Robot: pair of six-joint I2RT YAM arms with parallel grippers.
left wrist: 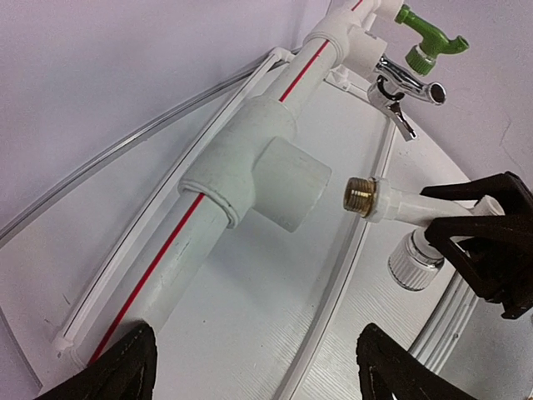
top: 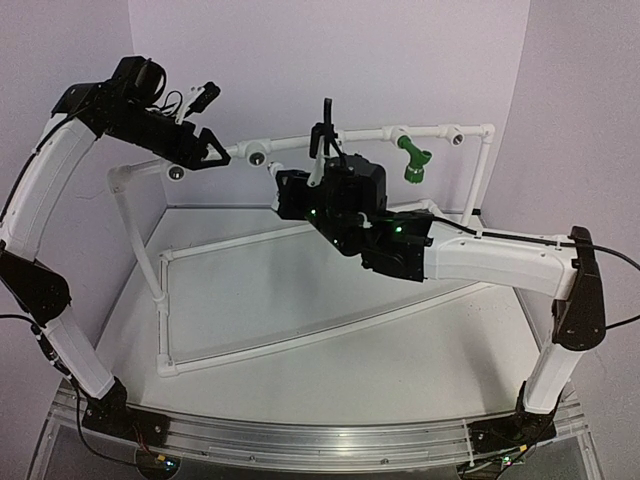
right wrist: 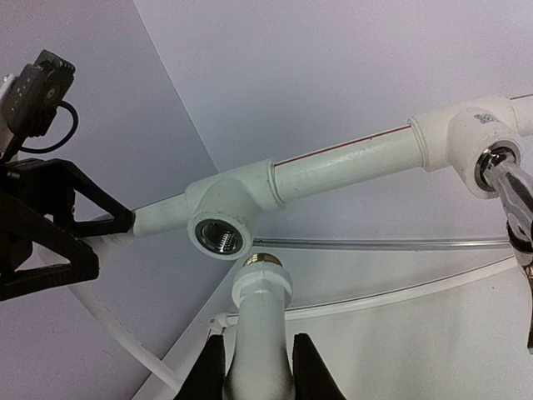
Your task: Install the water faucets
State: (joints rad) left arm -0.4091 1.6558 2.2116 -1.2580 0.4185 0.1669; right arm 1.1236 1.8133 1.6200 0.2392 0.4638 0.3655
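My right gripper [right wrist: 260, 375] is shut on the white faucet [right wrist: 262, 308]. Its brass thread points up, a short gap below and to the right of the pipe frame's open threaded socket [right wrist: 221, 237]. In the left wrist view the white faucet [left wrist: 391, 204] is level with that socket [left wrist: 287, 179], thread just off its rim. A chrome faucet [left wrist: 408, 87] and a green faucet [left wrist: 429, 46] sit in sockets farther along the rail. My left gripper [left wrist: 258, 371] is open and empty, by the rail left of the socket. In the top view the right gripper [top: 280, 187] hides part of the white faucet.
The white pipe frame [top: 165, 300] stands on the white table, its top rail [top: 440, 130] running along the back. Another socket [top: 175, 172] sits at the rail's left end. The left gripper [top: 207, 148] hovers close to the rail. Purple walls close in behind and at both sides.
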